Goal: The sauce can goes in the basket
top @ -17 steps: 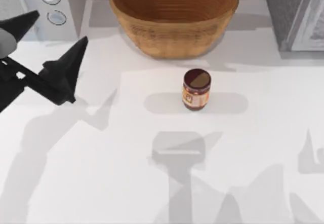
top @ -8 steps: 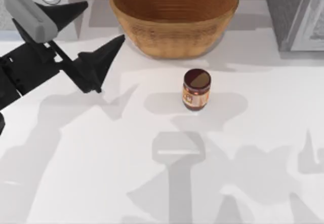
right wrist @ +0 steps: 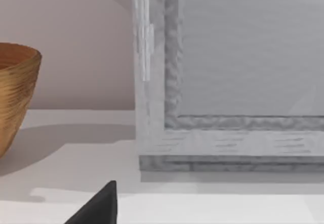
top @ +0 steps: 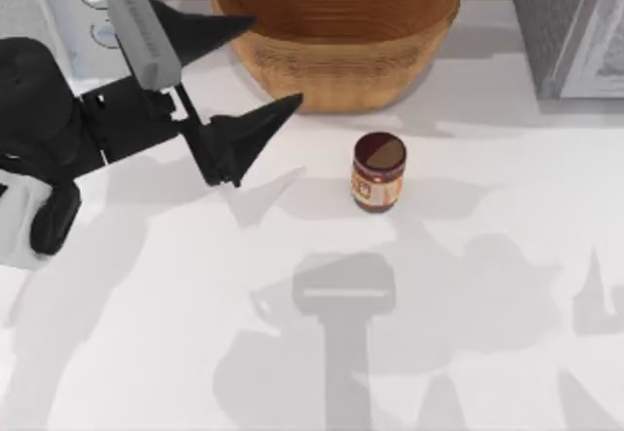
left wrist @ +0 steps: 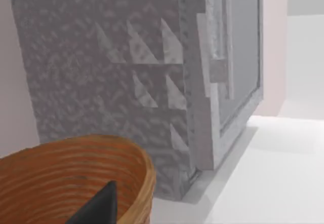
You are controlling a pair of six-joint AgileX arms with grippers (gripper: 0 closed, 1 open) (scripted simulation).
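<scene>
White counter [top: 507,255] lies bare at the near edge. Mid-counter, can [top: 378,172] stands upright, lid up, untouched. Left claw [top: 255,68] gapes wide to its left, near the basket [top: 336,31] beyond.

Sauce can [top: 378,172]: dark red-brown, orange-yellow label. Basket [top: 336,31]: tan-brown, ribbed rings. Left hand [top: 265,70]: black; worktop [top: 487,285]: white.
</scene>
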